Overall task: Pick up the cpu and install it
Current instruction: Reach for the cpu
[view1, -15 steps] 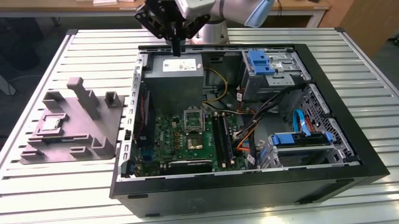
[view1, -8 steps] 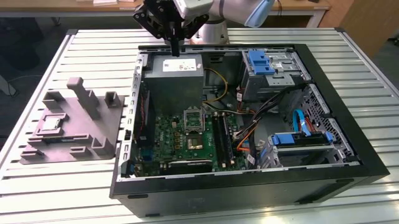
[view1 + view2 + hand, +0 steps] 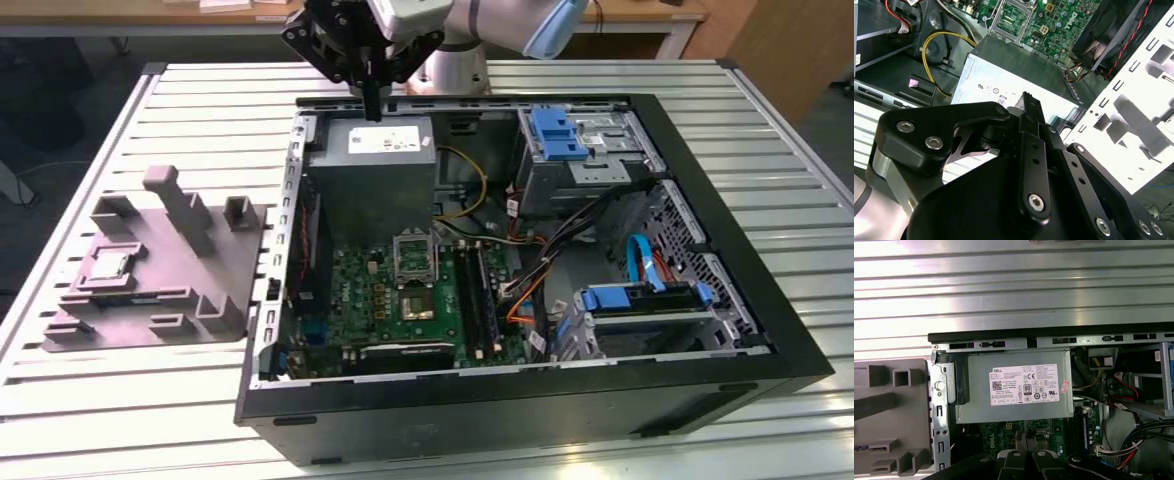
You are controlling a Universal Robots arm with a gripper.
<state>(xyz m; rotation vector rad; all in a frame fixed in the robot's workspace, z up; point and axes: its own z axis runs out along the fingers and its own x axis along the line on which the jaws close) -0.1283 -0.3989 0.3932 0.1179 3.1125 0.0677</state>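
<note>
cpu [image 3: 110, 267]: small silvery square (apparently flat), in grey tray [image 3: 200, 300].

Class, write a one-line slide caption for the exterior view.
Gripper above the power supply of the open computer case; cpu rests on the grey tray alongside.

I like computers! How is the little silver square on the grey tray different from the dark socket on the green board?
The cpu is silvery; the socket is dark with a shiny frame. The cpu lies on the grey tray outside the case; the socket sits inside it. Both lie flat.
</note>
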